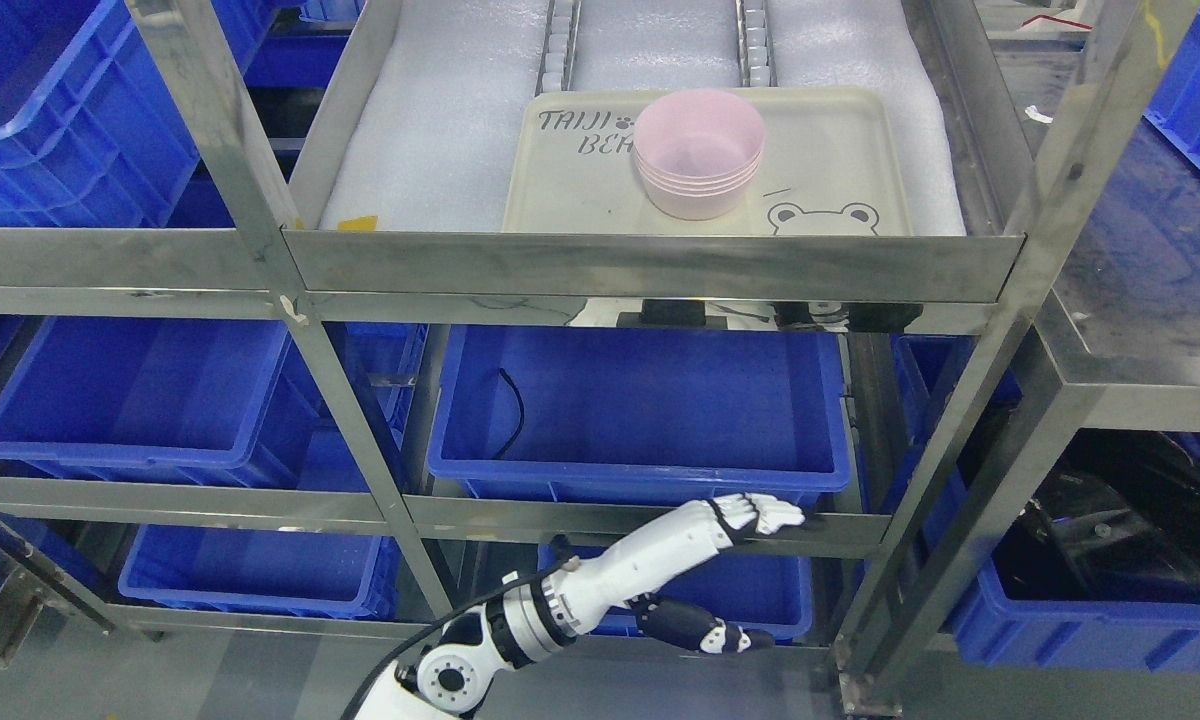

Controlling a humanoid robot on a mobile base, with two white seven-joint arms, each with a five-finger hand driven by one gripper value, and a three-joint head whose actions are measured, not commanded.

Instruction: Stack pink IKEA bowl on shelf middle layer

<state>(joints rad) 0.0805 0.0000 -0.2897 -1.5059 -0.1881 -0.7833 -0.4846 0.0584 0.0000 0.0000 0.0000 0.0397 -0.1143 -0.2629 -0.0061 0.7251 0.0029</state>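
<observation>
pink bowls [699, 152] sit nested in one stack on a cream tray [840, 170] on the shelf [650, 265]. below, a blue bin [640, 400] holds a black cable [512, 410] — the left hand [730, 560] hangs open, empty.

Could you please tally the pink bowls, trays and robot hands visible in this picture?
Pink bowls, nested in one stack: 4
Tray under the stack: 1
Robot hands: 1, the left hand, low by the shelf rail
Total: 6

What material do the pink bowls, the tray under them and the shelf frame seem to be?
Pink bowls: likely matte plastic, with thin rims and an even colour. Tray: probably cream plastic, with printed lettering and a bear. Shelf frame: metal, apparently stainless steel, with brushed, reflective surfaces.
</observation>
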